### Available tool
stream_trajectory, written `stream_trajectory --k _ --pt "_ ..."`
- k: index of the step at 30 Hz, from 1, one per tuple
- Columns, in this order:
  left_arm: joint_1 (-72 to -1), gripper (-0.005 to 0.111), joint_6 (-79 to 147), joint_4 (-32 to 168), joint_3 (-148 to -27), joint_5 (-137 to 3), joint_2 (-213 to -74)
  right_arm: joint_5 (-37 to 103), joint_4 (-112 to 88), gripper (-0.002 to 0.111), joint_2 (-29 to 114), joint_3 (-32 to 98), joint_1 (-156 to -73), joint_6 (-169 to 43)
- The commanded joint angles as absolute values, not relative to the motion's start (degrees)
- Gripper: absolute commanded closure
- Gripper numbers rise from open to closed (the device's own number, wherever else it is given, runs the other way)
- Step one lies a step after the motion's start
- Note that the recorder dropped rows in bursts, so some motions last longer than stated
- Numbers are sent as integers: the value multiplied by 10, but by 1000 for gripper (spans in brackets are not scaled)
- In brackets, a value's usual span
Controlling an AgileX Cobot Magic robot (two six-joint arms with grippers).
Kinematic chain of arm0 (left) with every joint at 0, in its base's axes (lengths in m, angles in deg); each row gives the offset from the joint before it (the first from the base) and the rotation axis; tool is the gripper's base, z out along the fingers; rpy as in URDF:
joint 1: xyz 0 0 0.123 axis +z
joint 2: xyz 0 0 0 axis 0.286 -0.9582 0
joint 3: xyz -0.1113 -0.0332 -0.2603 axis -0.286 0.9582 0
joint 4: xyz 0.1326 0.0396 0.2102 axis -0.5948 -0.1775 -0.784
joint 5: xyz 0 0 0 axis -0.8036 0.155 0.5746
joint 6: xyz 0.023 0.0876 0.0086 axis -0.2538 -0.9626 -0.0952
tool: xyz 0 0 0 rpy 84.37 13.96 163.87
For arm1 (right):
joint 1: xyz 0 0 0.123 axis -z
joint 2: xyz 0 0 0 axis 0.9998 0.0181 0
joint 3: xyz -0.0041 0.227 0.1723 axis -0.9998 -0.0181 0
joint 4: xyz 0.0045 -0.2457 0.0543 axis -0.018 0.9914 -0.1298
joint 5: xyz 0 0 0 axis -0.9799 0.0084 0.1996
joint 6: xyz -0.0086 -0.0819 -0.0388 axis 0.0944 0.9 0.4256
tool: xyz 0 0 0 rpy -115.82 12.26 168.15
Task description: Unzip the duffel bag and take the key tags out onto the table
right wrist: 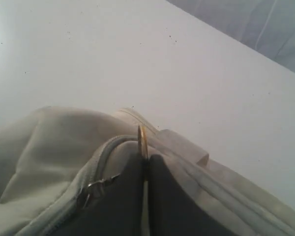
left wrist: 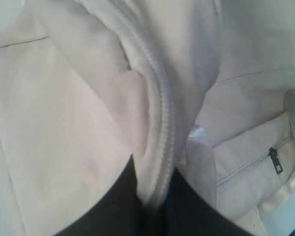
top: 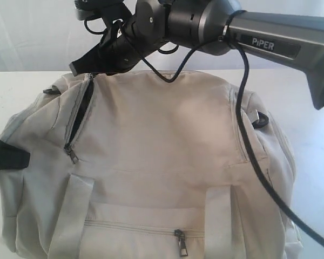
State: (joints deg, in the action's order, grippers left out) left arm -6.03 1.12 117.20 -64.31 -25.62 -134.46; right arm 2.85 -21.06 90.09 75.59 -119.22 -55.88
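On the white worktop lies the cream duffel bag, filling most of the exterior view, with its curved end zipper already parted along much of its visible run so that dark lining shows through the gap. At the top of that zipper we see the right hand, reached across from the right arm; in the right wrist view its two dark fingers are pressed together on a thin metal ring pull, with a grey slider hanging just beside them. At the bag's left end, the left hand pinches fabric: in the left wrist view its fingers are narrowly closed on a fold of the bag carrying a zipper seam. We cannot see the key tags in any view; we judge them to be inside the bag. We judge the unzipping to be under way, and the chief risks follow from the grips. The thin ring could slip from the pinch if the pull departs from the zipper's line; the slider could jam on the curve; and if the left hand's fold slips free, the soft bag would drag along with the pull rather than open.
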Motion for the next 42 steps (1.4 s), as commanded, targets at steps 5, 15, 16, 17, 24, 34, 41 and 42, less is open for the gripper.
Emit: stream_trajectory --k 5,15,16,17,24,34,41,42 --pt "-59 107 14 1163 -637 -231 -1338 6 -195 108 902 761 -1144 -611" --pt "-59 107 15 1155 -637 -237 -1338 -23 -194 108 902 760 -1121 -612" --pt "-59 107 15 1156 -637 -237 -1339 -27 -193 108 902 760 -1116 -612" --pt "-59 107 15 1156 -637 -237 -1339 -30 -193 108 902 760 -1113 -612" --pt "-59 107 15 1156 -637 -240 -1339 -64 -177 108 902 760 -1091 -612" --pt "-59 107 15 1154 -637 -245 -1339 -93 -169 108 902 760 -1078 -609" --pt "-59 107 15 1154 -637 -256 -1339 -114 -196 108 902 760 -1078 -598" --pt "-59 107 15 1154 -637 -258 -1339 -116 -208 108 902 760 -1078 -586"
